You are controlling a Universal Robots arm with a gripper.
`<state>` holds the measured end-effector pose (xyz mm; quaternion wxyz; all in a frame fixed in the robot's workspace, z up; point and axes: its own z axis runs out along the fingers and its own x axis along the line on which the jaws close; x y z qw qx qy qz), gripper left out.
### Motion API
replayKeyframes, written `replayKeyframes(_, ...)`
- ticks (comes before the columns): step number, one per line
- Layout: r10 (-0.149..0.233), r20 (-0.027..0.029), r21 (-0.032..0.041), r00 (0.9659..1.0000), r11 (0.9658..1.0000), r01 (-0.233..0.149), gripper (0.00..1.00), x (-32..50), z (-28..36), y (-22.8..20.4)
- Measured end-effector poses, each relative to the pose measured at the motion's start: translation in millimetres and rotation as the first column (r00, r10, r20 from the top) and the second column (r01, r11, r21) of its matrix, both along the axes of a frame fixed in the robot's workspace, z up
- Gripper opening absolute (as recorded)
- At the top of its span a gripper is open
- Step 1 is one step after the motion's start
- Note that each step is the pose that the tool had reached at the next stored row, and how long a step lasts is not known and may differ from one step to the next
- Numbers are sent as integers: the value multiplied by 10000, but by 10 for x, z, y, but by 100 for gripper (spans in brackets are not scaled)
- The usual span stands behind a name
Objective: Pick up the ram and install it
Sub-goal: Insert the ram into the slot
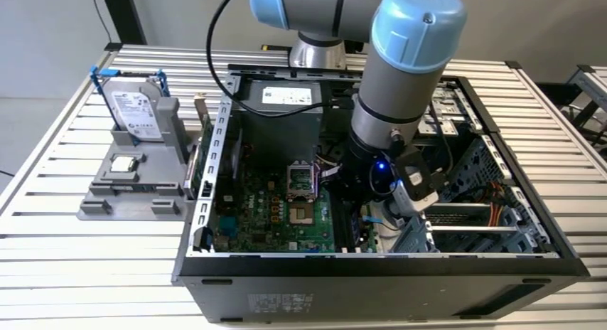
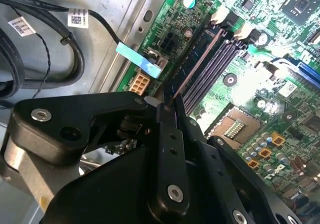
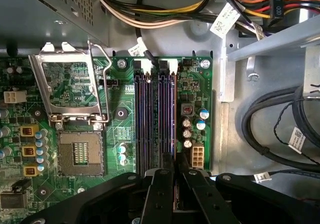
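Slatted metal table [image 1: 57, 237] (grey wall [image 1: 47, 31])

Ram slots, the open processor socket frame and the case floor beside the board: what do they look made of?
Ram slots: likely moulded plastic, dark with a purple sheen and white end clips. Socket frame: seemingly bright stamped metal, reflective, with a wire lever. Case floor: probably bare sheet steel, dull grey with punched holes. The gripper looks matt black; metal or plastic is unclear.

Ram [image 2: 196, 66] edge-on over black slots [image 3: 155, 119]
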<state>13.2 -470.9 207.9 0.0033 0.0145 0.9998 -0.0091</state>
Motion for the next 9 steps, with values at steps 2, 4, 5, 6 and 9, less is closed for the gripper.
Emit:
replayKeyframes(2, 1, 0, -1, 10000, 10000, -1, 0, 1, -4, 0)
replayKeyframes(4, 3, 6, 15, 10000, 10000, -3, 100, 2, -15, 2)
replayKeyframes(5, 2, 1, 13, 10000, 10000, -2, 100, 2, -13, 0)
replayKeyframes(6, 1, 0, 74, 10000, 10000, -1, 100, 1, -1, -4)
replayKeyframes(9, -74, 1, 109, 10000, 9999, 74, 100, 0, 109, -4)
